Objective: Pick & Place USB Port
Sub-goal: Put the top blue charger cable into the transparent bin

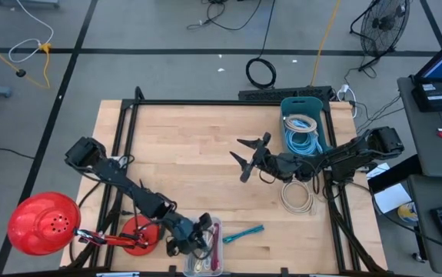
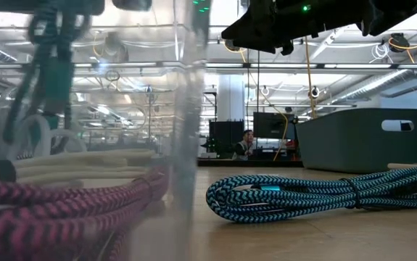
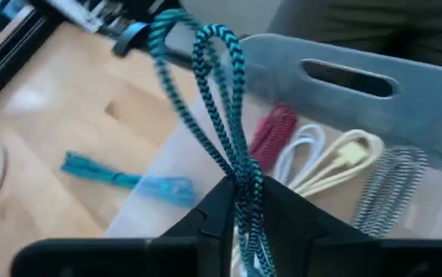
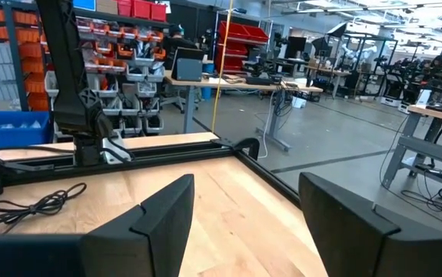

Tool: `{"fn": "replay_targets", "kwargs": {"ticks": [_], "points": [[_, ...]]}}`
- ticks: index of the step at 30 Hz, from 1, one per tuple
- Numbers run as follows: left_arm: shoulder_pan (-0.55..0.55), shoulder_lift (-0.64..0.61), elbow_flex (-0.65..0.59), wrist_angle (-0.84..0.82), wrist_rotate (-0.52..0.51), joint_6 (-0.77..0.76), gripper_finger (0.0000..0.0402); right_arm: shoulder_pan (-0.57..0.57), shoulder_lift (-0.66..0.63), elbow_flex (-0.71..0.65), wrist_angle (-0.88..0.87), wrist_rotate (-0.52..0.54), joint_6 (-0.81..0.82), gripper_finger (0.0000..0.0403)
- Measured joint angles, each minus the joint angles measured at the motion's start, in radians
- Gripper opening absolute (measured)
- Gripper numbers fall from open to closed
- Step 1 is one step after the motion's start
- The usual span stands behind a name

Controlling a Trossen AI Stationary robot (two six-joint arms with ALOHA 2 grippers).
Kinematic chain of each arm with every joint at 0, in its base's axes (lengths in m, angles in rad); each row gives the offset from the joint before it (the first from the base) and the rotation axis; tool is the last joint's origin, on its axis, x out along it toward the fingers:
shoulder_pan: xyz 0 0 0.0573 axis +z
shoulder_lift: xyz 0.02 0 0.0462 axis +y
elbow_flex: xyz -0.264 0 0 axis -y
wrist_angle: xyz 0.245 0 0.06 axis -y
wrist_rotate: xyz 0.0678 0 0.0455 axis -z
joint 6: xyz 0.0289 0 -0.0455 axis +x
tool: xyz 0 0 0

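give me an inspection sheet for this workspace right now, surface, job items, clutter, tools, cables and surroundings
Surface: wooden table, mostly bare in the middle.
Job's things: clear bin at the near edge holds red, white and striped cables; a teal braided cable hangs between the left tool's fingers over it.
Clutter: red lamp with its round red base.
Grippers: left tool over the clear bin, jaws close around the teal cable; right tool open above mid-table, empty.
Cables: a second teal cable lies on the table beside the bin; white coil; blue coils in the grey bin.
Surroundings: floor cords, a fan, a desk at right.
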State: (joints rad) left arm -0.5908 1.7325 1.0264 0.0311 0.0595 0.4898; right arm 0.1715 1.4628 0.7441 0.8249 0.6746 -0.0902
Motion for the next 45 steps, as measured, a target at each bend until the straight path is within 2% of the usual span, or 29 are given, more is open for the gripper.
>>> {"fn": "replay_targets", "kwargs": {"ticks": [9,15,18,21,25,27,29,35,40,45], "points": [[-0.041,0.000,0.000,0.053,-0.069,-0.067,0.0166,0.000,0.000,0.000,0.000,0.000,0.000,0.0226],[-0.040,0.000,0.000,0.060,-0.089,-0.093,0.0187,0.000,0.000,0.000,0.000,0.000,0.000,0.0226],[-0.038,0.000,0.000,0.063,-0.111,-0.104,0.0174,0.000,0.000,0.000,0.000,0.000,0.000,0.0226],[-0.031,0.000,0.000,0.073,-0.111,-0.127,0.0143,0.000,0.000,0.000,0.000,0.000,0.000,0.0226],[-0.012,0.000,0.000,0.088,-0.112,-0.153,0.0076,0.000,0.000,0.000,0.000,0.000,0.000,0.0226],[0.007,0.000,0.000,0.102,-0.110,-0.211,0.0031,0.000,0.000,0.000,0.000,0.000,0.000,0.0226],[0.031,-0.002,0.000,0.103,-0.085,-0.274,0.0010,0.000,0.000,0.000,0.000,0.000,0.001,0.0226],[0.088,-0.002,0.000,0.064,0.067,-0.434,0.0002,0.000,0.000,0.000,0.000,-0.001,0.001,0.0226],[0.090,-0.002,0.000,0.012,0.076,-0.443,0.0001,0.000,0.000,0.000,0.000,-0.001,0.000,0.0226],[0.090,0.000,0.000,-0.038,0.130,-0.460,0.0001,0.000,0.000,0.000,0.000,-0.001,0.001,0.0226]]}}
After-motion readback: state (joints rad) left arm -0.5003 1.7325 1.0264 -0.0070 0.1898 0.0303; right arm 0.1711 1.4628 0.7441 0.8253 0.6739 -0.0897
